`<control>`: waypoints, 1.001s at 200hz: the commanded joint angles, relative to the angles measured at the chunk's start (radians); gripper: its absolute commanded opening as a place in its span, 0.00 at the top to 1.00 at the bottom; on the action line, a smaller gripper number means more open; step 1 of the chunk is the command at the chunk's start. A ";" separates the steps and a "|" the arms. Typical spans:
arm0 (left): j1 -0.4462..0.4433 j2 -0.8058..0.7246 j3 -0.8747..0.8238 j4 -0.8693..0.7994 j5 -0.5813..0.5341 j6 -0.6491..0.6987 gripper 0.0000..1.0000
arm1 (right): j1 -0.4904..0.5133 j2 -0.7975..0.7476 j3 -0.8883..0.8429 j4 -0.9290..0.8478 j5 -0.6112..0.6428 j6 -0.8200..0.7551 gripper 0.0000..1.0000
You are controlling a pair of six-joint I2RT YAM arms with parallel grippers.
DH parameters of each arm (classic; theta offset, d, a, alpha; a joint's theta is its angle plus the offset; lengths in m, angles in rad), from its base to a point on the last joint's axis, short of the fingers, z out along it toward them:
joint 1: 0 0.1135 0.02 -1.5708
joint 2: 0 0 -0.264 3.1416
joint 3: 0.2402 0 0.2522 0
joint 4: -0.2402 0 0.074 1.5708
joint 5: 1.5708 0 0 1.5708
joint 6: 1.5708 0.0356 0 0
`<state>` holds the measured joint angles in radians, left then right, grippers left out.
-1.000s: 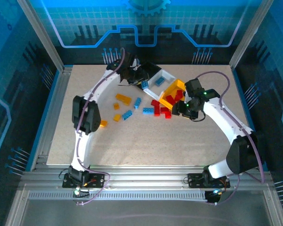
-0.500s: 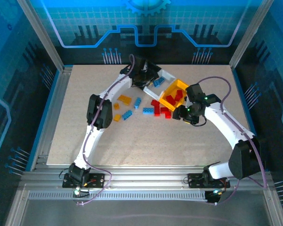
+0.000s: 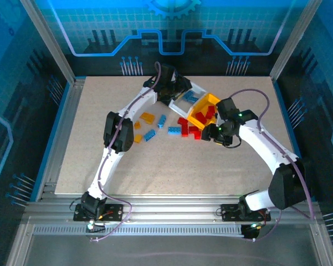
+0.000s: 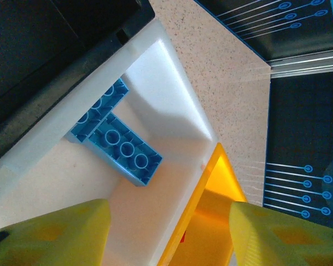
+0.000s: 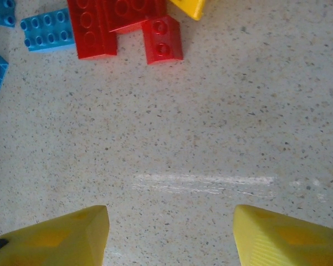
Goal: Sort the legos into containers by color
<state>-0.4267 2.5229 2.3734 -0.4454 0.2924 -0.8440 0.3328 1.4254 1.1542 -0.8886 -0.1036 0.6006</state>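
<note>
Jaws of the left end effector [image 4: 169, 233] stand apart and empty above the white bin [image 4: 155, 72], where two blue legos [image 4: 122, 147] lie touching. Right end effector [image 5: 169, 235] is part open, holding nothing, over bare table [image 5: 210, 138] near red legos [image 5: 108, 25]. Orange legos [image 3: 146, 117] lie on the table further left.

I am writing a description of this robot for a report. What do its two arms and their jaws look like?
Both the left arm and the right arm have white links, black joints and black bases. A thin purple cable runs along each. Their jaws are yellow wedges.
</note>
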 commanded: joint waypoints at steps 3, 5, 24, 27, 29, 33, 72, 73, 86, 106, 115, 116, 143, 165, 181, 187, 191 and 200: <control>0.001 -0.086 -0.014 -0.058 -0.014 0.085 0.39 | 0.069 0.070 0.087 -0.034 0.042 -0.075 0.37; 0.001 -0.094 -0.020 -0.061 -0.015 0.092 0.39 | 0.074 0.076 0.094 -0.036 0.046 -0.082 0.37; 0.003 -0.181 -0.104 -0.104 -0.029 0.163 0.36 | 0.106 0.139 0.154 -0.055 0.072 -0.151 0.36; 0.004 -0.198 -0.121 -0.109 -0.033 0.176 0.35 | 0.107 0.148 0.161 -0.057 0.074 -0.159 0.36; 0.005 -0.209 -0.133 -0.114 -0.035 0.185 0.35 | 0.110 0.153 0.168 -0.059 0.074 -0.164 0.36; 0.006 -0.231 -0.156 -0.125 -0.038 0.204 0.35 | 0.113 0.162 0.178 -0.061 0.076 -0.172 0.36; 0.030 -0.455 -0.384 -0.307 -0.117 0.457 0.29 | 0.118 0.202 0.244 -0.052 0.066 -0.178 0.36; 0.030 -0.461 -0.390 -0.313 -0.120 0.463 0.29 | 0.118 0.202 0.244 -0.050 0.065 -0.175 0.36; 0.037 -0.530 -0.459 -0.378 -0.166 0.548 0.28 | 0.119 0.196 0.231 -0.024 0.044 -0.150 0.36; 0.038 -0.613 -0.556 -0.458 -0.241 0.649 0.27 | 0.121 0.189 0.193 0.023 0.004 -0.098 0.36; 0.037 -0.642 -0.602 -0.477 -0.263 0.679 0.28 | 0.123 0.185 0.174 0.042 -0.004 -0.077 0.36; 0.038 -0.647 -0.606 -0.478 -0.265 0.681 0.28 | 0.123 0.185 0.173 0.043 -0.004 -0.075 0.36; 0.032 -0.714 -0.725 -0.516 -0.301 0.731 0.28 | 0.126 0.167 0.132 0.074 -0.013 -0.037 0.36; 0.013 -0.732 -0.780 -0.542 -0.328 0.762 0.29 | 0.130 0.151 0.106 0.073 -0.007 -0.029 0.36; -0.002 -0.730 -0.801 -0.554 -0.342 0.775 0.29 | 0.129 0.137 0.089 0.062 -0.002 -0.031 0.36; -0.004 -0.726 -0.808 -0.555 -0.347 0.776 0.30 | 0.129 0.131 0.082 0.058 0.000 -0.032 0.36; -0.005 -0.725 -0.814 -0.556 -0.348 0.776 0.30 | 0.129 0.127 0.077 0.056 0.002 -0.032 0.36; -0.006 -0.721 -0.827 -0.552 -0.348 0.773 0.31 | 0.130 0.112 0.065 0.051 0.007 -0.032 0.36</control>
<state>-0.4194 1.8202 1.5745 -0.9607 -0.0181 -0.1181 0.4469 1.5936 1.2480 -0.8288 -0.0944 0.5503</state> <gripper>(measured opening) 0.703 0.638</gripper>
